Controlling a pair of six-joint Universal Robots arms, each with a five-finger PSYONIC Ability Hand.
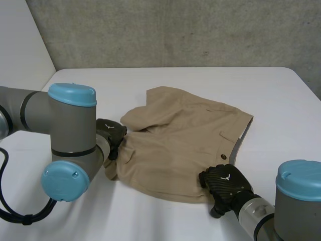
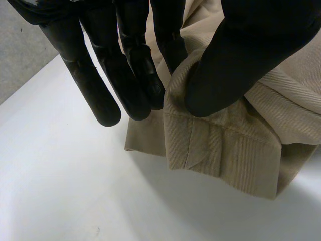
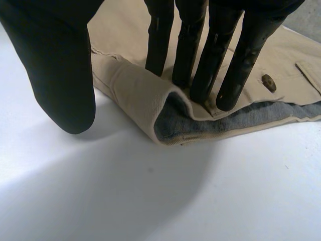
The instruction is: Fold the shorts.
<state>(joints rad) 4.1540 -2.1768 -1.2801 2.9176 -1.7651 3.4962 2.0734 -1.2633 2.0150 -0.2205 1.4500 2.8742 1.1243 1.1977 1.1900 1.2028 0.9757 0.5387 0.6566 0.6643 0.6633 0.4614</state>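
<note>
Tan shorts [image 1: 185,145] are lying in the middle of the white desk [image 1: 281,100], mostly flat, with the waistband pointing toward the right arm's side and the leg ends toward the left arm's side. One bit of fabric is flopped over near the far leg, so it's kinda rumpled there.

The left robot hand [image 1: 111,134] is at the leg-hem edge of the shorts. In its wrist view the thumb [image 2: 235,60] is down on a raised fold of the hem and the fingers [image 2: 143,80] are on the other side of that fold, so it looks like it has the cloth pinched between them.

The right robot hand [image 1: 224,182] is at the near corner of the waistband. Its fingers [image 3: 200,55] are straight and planted on top of the waistband, right beside a small dark button [image 3: 269,83]. The thumb [image 3: 60,75] sits off to the side over bare desk, not touching the cloth, so that hand is open and only pressing down. The corner just next to the fingertips is curled up a little, and you can see the grey lining [image 3: 241,118] along the band's edge.
</note>
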